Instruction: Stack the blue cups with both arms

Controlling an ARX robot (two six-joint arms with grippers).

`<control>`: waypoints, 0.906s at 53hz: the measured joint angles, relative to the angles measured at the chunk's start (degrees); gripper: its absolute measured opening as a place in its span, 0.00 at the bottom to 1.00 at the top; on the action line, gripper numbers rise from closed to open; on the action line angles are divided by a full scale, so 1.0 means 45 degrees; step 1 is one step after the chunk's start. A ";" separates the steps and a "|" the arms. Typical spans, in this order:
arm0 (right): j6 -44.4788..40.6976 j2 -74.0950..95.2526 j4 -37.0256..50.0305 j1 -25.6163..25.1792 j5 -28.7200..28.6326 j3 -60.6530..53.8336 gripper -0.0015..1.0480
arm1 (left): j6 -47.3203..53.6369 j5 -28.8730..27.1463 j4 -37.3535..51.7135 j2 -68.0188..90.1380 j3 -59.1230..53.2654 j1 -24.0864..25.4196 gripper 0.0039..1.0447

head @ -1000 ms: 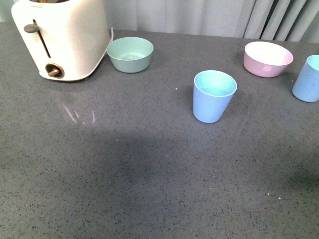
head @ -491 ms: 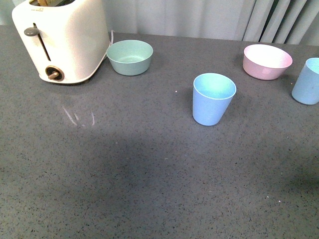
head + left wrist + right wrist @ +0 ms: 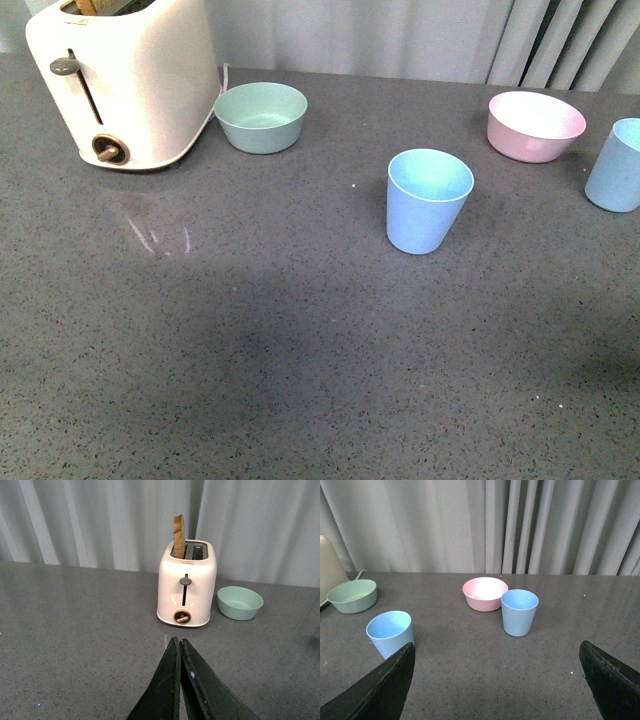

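Your right claw [image 3: 496, 649] hung released, its two fingers spread wide with nothing between them. The right-hand blue cup [image 3: 519, 612] stood on the counter [image 3: 300, 350] straight ahead of it, a little right of the middle of the gap. That cup was upright, mouth up, long axis vertical, so I judged that a side grasp across its wall would suit you better than anything from above. The pink bowl [image 3: 485, 594] sat just beyond it to the far left, close but not touching; that was the one thing I would have watched as the fingers went round. The central blue cup [image 3: 430, 200] stood upright too, well apart from its partner, nearer and to the left, with bare counter all round it. Your left claw [image 3: 179, 645] was clenched, fingers pressed together on nothing. It faced the toaster [image 3: 187, 582], which had a slice of bread [image 3: 178, 530] standing in one slot and the mint-green bowl [image 3: 240, 602] just to its right; neither cup showed in that view. So the central cup lay off to the right of the left claw, and you would have had to loosen it and swing right before reaching. Neither arm showed in the front view. The right arm looked the nearer to both cups; nothing had been stacked yet.
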 joint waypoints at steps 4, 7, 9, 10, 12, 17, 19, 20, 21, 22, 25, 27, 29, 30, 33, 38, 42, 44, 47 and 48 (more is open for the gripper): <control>-0.0005 0.0000 0.0000 0.0000 0.0005 0.0000 0.91 | -0.0005 0.0000 0.0000 0.0000 0.0000 0.0000 0.02; 0.0359 0.0398 -0.0947 0.0019 0.0355 0.0306 0.91 | 0.0000 0.0000 0.0000 0.0000 0.0000 0.0000 0.11; 0.0661 0.1875 -0.2506 -0.0233 0.0311 0.1001 0.91 | 0.0000 -0.0005 0.0000 0.0000 0.0000 0.0005 0.21; 0.0661 0.2200 -0.2550 -0.0330 0.0296 0.1093 0.91 | 0.0000 0.0000 0.0000 0.0000 0.0000 0.0005 0.22; 0.0568 0.3172 -0.2322 -0.0651 0.0015 0.1277 0.91 | 0.0000 0.0000 0.0000 0.0000 0.0000 0.0000 0.27; -0.0486 0.6222 -0.0044 -0.1472 -0.0461 0.1914 0.91 | 0.0000 -0.0005 0.0000 0.0000 0.0000 0.0005 0.42; -0.1273 0.8228 0.1467 -0.1758 -0.0835 0.2618 0.91 | 0.0000 0.0000 0.0000 0.0000 0.0000 0.0000 0.50; -0.1496 0.9039 0.2025 -0.1802 -0.0894 0.2958 0.91 | 0.0000 0.0000 0.0000 0.0000 0.0000 0.0000 0.54; -0.2103 1.0292 0.2846 -0.1821 -0.0899 0.3521 0.91 | 0.0000 0.0000 0.0000 0.0000 0.0000 0.0000 0.59; -0.2365 1.1108 0.3337 -0.1821 -0.0894 0.3925 0.91 | 0.0000 -0.0005 0.0000 0.0000 0.0000 0.0005 0.62; -0.3274 1.3172 0.4289 -0.1812 -0.0801 0.4998 0.91 | 0.0000 -0.0005 0.0000 0.0000 0.0000 0.0000 0.71; -0.3672 1.4387 0.4663 -0.1778 -0.0651 0.5678 0.91 | 0.0000 0.0000 0.0000 0.0000 0.0000 0.0000 0.76; -0.4294 1.5892 0.4668 -0.1700 -0.0563 0.6591 0.91 | 0.0000 -0.0005 0.0000 0.0000 0.0000 0.0000 0.83; -0.4405 1.6257 0.4605 -0.1681 -0.0588 0.6815 0.91 | 0.0000 0.0000 0.0000 0.0000 0.0000 0.0005 0.84; -0.4838 1.7923 0.4167 -0.1554 -0.0602 0.7868 0.91 | 0.0000 -0.0005 0.0000 0.0000 0.0000 0.0000 0.92; -0.5493 2.0142 0.3716 -0.1311 -0.0393 0.9360 0.91 | 0.0019 0.0000 0.0000 0.0000 0.0000 0.0000 0.91; -0.6037 2.1561 0.3648 -0.1103 0.0112 1.0525 0.91 | 0.0024 0.0000 0.0000 0.0000 0.0000 0.0000 0.92; -0.6203 2.2027 0.3468 -0.1035 0.0209 1.0992 0.91 | 0.0024 0.0000 0.0000 0.0000 0.0000 0.0005 0.92; -0.6402 2.2629 0.3240 -0.0894 0.0355 1.1638 0.91 | 0.0024 0.0000 0.0000 0.0000 0.0000 0.0000 0.92; -0.6499 2.2838 0.3177 -0.0840 0.0418 1.1861 0.91 | 0.0024 0.0000 0.0000 0.0000 0.0000 0.0000 0.92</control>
